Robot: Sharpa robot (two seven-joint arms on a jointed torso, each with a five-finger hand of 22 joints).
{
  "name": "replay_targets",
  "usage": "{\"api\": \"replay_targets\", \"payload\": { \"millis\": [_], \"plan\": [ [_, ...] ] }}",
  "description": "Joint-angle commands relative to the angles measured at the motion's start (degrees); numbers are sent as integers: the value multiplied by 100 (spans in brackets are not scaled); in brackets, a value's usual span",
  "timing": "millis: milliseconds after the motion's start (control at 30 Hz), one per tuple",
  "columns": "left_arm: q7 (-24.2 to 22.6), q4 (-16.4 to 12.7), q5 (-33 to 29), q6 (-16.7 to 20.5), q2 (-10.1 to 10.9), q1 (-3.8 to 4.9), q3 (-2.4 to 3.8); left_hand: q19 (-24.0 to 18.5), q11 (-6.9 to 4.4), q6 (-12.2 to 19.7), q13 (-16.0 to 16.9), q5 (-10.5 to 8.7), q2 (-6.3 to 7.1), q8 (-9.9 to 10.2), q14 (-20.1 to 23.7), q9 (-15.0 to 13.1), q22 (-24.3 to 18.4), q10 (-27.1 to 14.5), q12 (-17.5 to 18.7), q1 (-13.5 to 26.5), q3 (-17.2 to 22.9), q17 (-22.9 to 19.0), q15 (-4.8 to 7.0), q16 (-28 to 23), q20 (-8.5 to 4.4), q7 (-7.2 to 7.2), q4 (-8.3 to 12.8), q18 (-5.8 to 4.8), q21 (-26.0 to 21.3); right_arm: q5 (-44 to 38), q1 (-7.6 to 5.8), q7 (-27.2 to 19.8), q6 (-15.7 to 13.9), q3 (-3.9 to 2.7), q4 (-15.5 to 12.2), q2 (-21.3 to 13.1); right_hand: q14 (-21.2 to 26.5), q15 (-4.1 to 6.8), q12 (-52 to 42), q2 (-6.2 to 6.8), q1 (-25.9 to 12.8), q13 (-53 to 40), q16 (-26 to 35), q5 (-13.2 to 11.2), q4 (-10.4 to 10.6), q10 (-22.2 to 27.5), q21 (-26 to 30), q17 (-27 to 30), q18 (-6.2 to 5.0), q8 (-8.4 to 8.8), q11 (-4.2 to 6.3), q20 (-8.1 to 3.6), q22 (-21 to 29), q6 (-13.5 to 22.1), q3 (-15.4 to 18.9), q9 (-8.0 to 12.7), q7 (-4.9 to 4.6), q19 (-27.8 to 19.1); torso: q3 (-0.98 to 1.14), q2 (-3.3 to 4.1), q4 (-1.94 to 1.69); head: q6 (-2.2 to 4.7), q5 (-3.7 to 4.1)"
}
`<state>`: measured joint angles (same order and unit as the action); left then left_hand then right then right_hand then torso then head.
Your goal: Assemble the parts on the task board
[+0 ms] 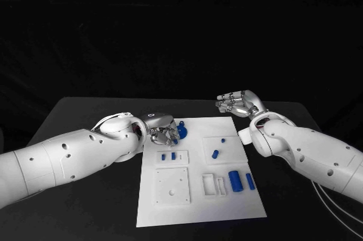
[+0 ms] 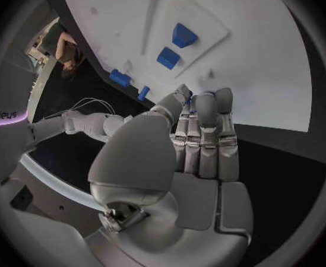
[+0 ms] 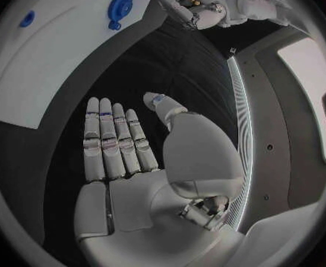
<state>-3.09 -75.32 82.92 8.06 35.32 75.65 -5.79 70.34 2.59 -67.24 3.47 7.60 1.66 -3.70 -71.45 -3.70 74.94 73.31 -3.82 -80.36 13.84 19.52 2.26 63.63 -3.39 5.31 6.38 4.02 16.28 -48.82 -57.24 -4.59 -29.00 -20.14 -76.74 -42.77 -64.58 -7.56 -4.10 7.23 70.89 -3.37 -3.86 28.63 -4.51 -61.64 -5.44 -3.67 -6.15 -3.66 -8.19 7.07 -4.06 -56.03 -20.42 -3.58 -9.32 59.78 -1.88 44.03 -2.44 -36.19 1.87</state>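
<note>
Currently left hand [image 1: 162,130] hovers empty, fingers curled, by the round blue part [image 1: 181,130] on the task board [image 1: 227,209], probably for pickup; right hand [image 1: 241,103] idles, empty and spread.

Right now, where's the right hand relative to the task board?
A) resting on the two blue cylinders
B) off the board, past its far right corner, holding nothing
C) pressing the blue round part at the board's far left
B: in the head view the right hand sits over black table beyond the task board's far right corner; the right wrist view shows its fingers extended and holding nothing.
</note>
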Motion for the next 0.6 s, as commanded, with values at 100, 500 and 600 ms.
{"api": "replay_targets", "payload": {
  "millis": [100, 500, 600],
  "plan": [
    [34, -73, -143, -38, 111, 3, 6, 31, -10, -31, -6, 13, 15, 13, -36, 1, 116, 10, 36, 31, 16, -8, -11, 32, 13, 0, -5, 49, 23, -4, 1, -67, 37, -4, -12, -10, 20, -8, 31, 21, -53, 1, 18, 38, -10, 0, -32, 8, 12, 13, -8, 17, 9, -37, -12, 1, -9, -39, -9, 5, -3, 3, -23],
    [84, -58, -149, -27, 220, 3, 6, 37, -9, -45, -6, 31, 17, 10, -43, 0, 122, 22, 35, -6, 35, -5, -16, 42, 16, 4, 6, 61, 40, -4, 1, -68, 48, -4, 0, -2, 21, -9, 31, 14, -57, 2, 18, 38, -18, 2, -30, 8, 12, 14, -8, 17, 9, -29, -15, 1, -10, -43, -2, 9, 19, -12, -35],
    [84, -38, -144, -66, 239, 3, 6, 29, -7, -36, -6, -8, 38, 11, -40, 1, 120, 20, 35, -8, 27, -7, -19, 39, 21, 4, 5, 64, 44, -4, 1, -68, 48, -4, 2, -5, 21, -9, 31, 14, -57, 2, 18, 38, -18, 2, -30, 8, 12, 14, -8, 17, 9, -29, -15, 1, -10, -43, -3, 8, 14, -23, -25]
  ]
}}
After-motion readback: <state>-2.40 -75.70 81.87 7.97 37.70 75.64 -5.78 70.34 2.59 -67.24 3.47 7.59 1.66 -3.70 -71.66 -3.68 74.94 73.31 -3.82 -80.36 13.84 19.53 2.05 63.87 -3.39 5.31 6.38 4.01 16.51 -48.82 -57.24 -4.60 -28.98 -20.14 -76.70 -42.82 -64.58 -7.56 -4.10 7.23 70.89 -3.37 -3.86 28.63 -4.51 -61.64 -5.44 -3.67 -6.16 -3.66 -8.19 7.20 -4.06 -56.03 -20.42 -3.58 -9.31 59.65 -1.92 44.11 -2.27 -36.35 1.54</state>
